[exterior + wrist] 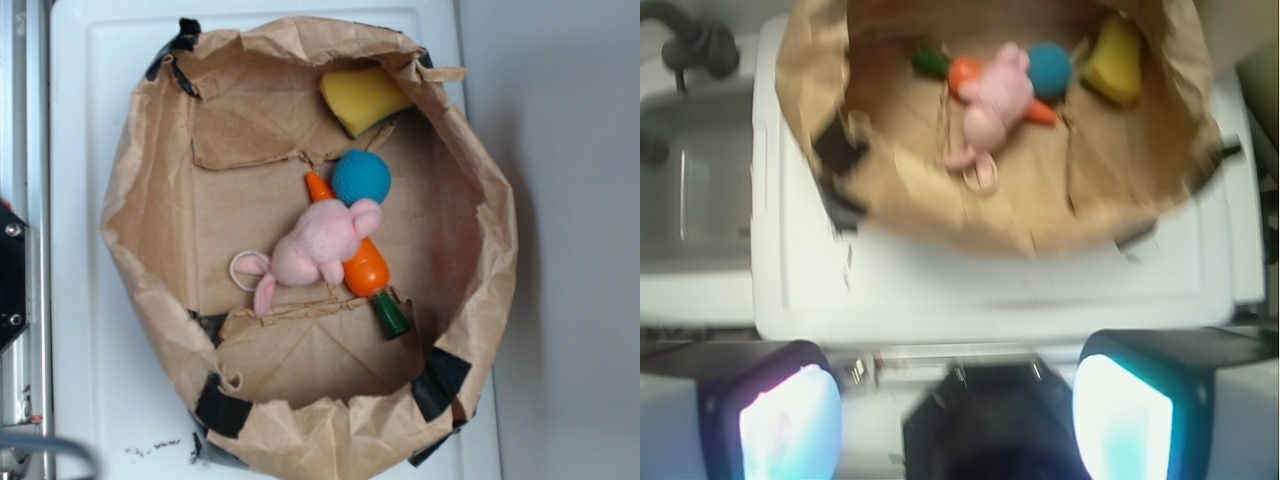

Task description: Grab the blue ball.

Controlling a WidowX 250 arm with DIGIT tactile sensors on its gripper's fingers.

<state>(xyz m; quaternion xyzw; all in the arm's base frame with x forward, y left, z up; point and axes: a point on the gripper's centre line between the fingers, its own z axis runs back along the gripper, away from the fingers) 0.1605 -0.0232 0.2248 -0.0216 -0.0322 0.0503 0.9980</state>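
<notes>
- My gripper [956,420] hangs with fingers spread wide, holding nothing.
- The blue ball [1050,68] lies far ahead, slightly right, inside the paper bag [890,200], touching the pink toy [995,95].
- Approach not begun; next I must reach forward and descend.

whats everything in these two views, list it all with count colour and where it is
paper bag: 1, brown, rolled down and open on the white surface, patched with black tape
blue ball: 1, teal-blue, on the bag floor, beside the carrot's tip and by the plush's feet
plush toy: 1, pink, lying across the carrot in the middle of the bag
carrot toy: 1, orange with green end, under the plush
sponge wedge: 1, yellow, against the bag's far wall, apart from the ball
white surface: 1, white, beneath the bag
sink: 1, grey, beside the white surface in the wrist view
gripper: 1, black with pale pads, open, outside the bag
</notes>
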